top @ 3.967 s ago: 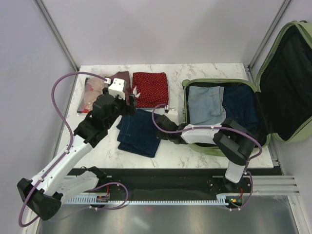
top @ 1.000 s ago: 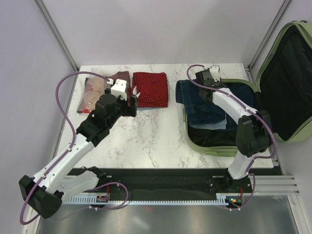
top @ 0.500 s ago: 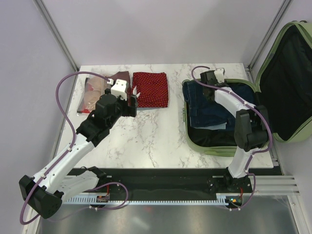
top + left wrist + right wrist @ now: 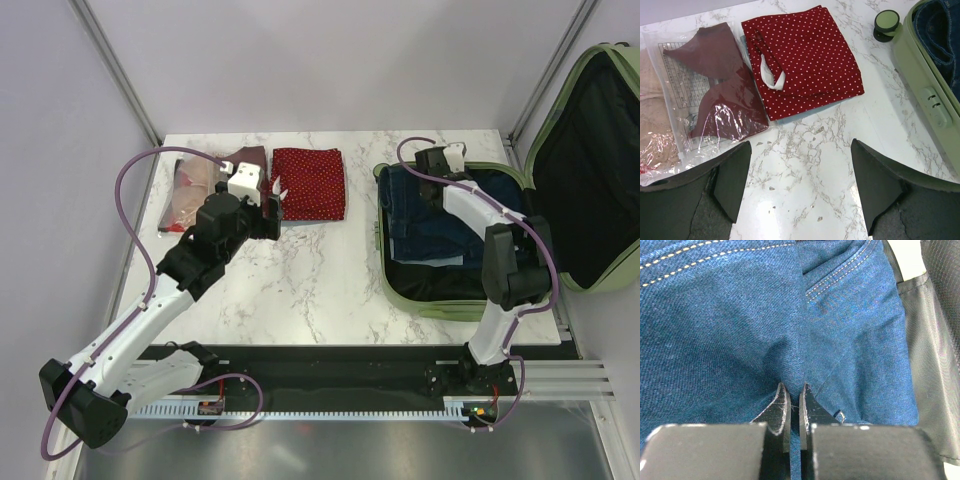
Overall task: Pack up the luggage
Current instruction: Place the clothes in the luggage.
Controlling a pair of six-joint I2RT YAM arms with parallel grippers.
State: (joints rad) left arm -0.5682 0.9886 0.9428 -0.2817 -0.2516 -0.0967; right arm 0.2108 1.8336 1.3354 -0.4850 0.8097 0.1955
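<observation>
Luggage: the sage-green luggage [image 4: 450, 308] lies open at the right end of the marble tabletop [image 4: 300, 285], its lid swung out to the right and its black lining on show.
Right pincer: at the luggage's far-left corner, the right pincer [image 4: 794, 388] is nipped almost closed, with a crease of the dark blue jeans [image 4: 730, 330] caught between its tips.
Jeans: they cover the far part of the luggage's shell, and a pale fabric [image 4: 440, 258] peeks out at their near edge.
Left pincer: well left of the luggage, the left pincer [image 4: 800, 145] hangs over bare marble, spread wide and gripping nothing.
Red polka-dot cloth [image 4: 308, 182]: folded, left of the luggage.
Clear bag [image 4: 670, 120]: farther from the luggage, touching the cloth, with a maroon garment [image 4: 715, 95] inside.
Wheel [image 4: 887, 22]: green and black, at the luggage's far-left corner.
</observation>
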